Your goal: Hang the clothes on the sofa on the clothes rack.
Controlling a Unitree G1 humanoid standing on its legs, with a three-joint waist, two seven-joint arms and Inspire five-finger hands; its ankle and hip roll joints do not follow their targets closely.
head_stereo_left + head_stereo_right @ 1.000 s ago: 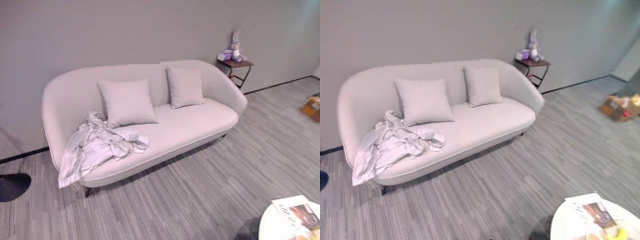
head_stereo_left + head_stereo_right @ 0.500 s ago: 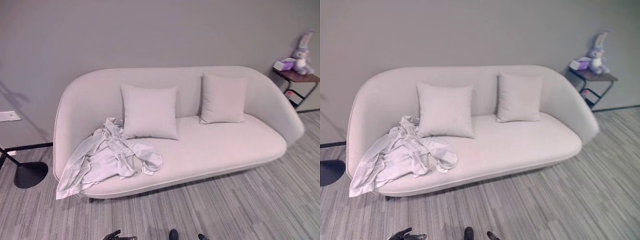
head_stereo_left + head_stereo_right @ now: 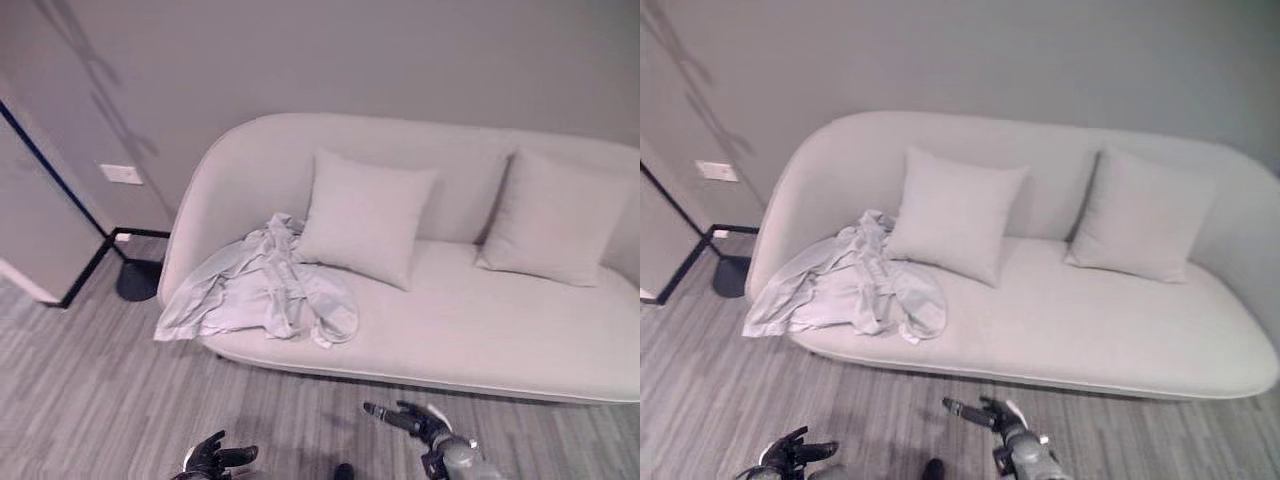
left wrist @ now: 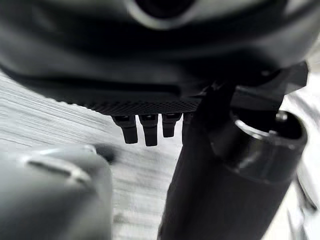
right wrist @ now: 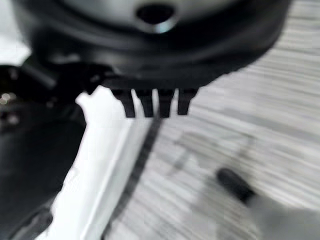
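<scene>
Your clothes (image 3: 262, 293) are a crumpled pale heap on the sofa's (image 3: 480, 330) left end, one edge hanging over the front, touching the nearer cushion (image 3: 365, 217). Your left hand (image 3: 213, 459) is low over the floor, fingers loosely spread — holding nothing. Your right hand (image 3: 405, 420) reaches toward the sofa's front edge, fingers straight, also empty.

— What colours are the sofa (image 3: 470, 330) and clothes (image 3: 262, 292)?
— Off-white sofa with matching cushions (image 3: 365, 217); pale grey-white clothes. Grey wall (image 3: 350, 60), grey striped floor (image 3: 90, 400), dark hands (image 3: 410, 422).
</scene>
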